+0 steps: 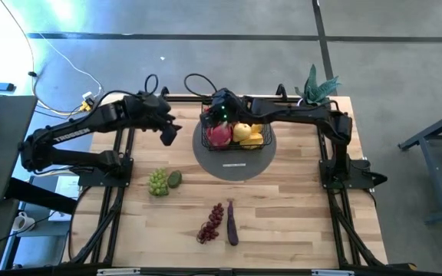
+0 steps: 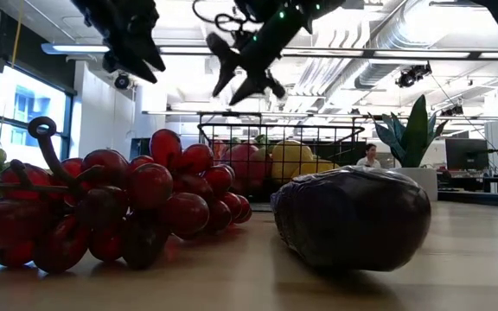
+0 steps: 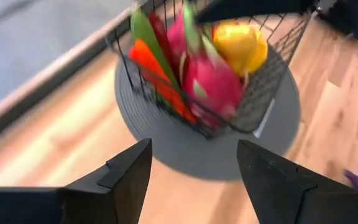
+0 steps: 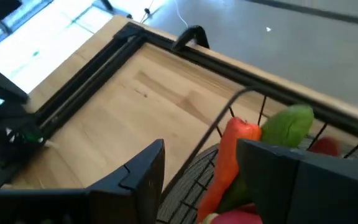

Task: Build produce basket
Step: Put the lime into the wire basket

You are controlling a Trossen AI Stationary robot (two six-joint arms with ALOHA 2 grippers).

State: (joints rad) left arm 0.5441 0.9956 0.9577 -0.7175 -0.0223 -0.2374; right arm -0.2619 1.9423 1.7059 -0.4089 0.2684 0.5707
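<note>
The wooden table (image 1: 298, 192) bears a grey disc (image 1: 232, 165), green grapes (image 1: 158, 182), red grapes (image 1: 212, 222), an eggplant (image 1: 232, 224).

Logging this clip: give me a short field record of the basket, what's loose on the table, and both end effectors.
basket: on grey disc, far centre
in basket: dragon fruit, yellow fruit
loose on table: green grapes, red grapes, eggplant
left end effector: open, empty, left of basket
right end effector: open, empty, above basket

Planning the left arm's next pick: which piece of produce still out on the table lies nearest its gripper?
The green grapes, beside a small green fruit, lie closest to the left gripper; red grapes and eggplant lie farther.
</note>
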